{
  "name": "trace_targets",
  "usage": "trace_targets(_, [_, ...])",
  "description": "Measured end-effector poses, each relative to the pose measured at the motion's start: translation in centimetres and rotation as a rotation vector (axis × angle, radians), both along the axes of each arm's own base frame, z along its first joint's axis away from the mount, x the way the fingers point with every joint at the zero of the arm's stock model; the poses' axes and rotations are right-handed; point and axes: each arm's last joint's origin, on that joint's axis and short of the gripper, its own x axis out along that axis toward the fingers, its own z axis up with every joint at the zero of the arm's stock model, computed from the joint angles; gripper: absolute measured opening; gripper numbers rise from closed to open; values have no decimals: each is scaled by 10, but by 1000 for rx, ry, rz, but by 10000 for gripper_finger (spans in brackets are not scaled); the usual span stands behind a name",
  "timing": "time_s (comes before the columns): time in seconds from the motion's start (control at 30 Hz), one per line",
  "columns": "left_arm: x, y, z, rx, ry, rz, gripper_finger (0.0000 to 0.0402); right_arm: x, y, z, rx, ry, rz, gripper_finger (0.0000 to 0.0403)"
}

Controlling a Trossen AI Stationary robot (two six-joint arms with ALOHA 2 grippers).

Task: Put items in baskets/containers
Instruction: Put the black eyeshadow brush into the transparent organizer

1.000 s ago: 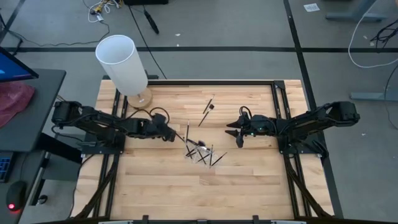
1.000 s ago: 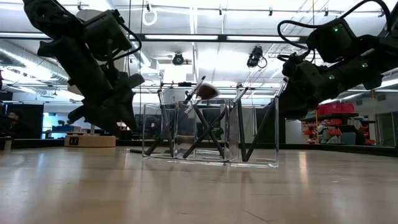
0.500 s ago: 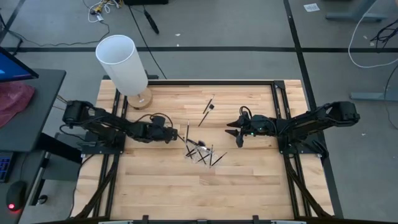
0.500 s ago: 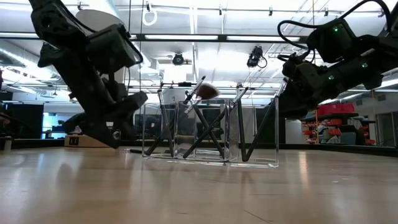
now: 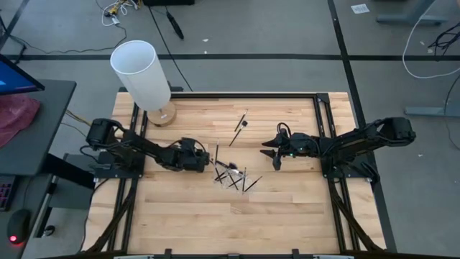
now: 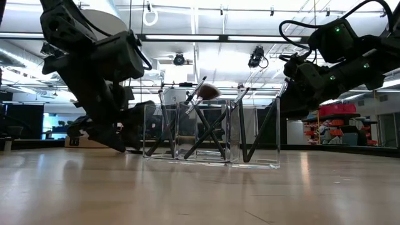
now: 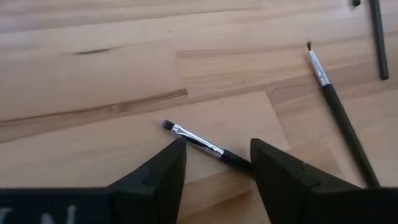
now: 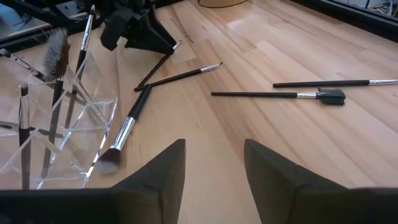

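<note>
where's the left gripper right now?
High view: the left gripper is low over the wooden table, just left of the clear holder, fingers straddling a small brush.

Both dark arms are reaching in over the wooden worktop [image 5: 287,208] from its left and right edges, the left gripper [image 5: 203,162] lying low just left of the middle and the right gripper [image 5: 270,154] hanging right of the middle, well apart from it. Between them, several thin black brushes [image 5: 231,175] are crossing one another in a small cluster, where a clear holder [image 5: 222,176] is barely showing against the wood. Two more brushes [image 5: 239,128] are lying loose towards the far edge, and a tall white cylinder [image 5: 141,72] on a round wooden base [image 5: 162,114] is standing at the far left corner.
</note>
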Motion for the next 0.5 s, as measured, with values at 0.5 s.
trace_targets(0.5, [-6,18,5,-41,167,-125,17,0,0,0,2,-3,-1,167])
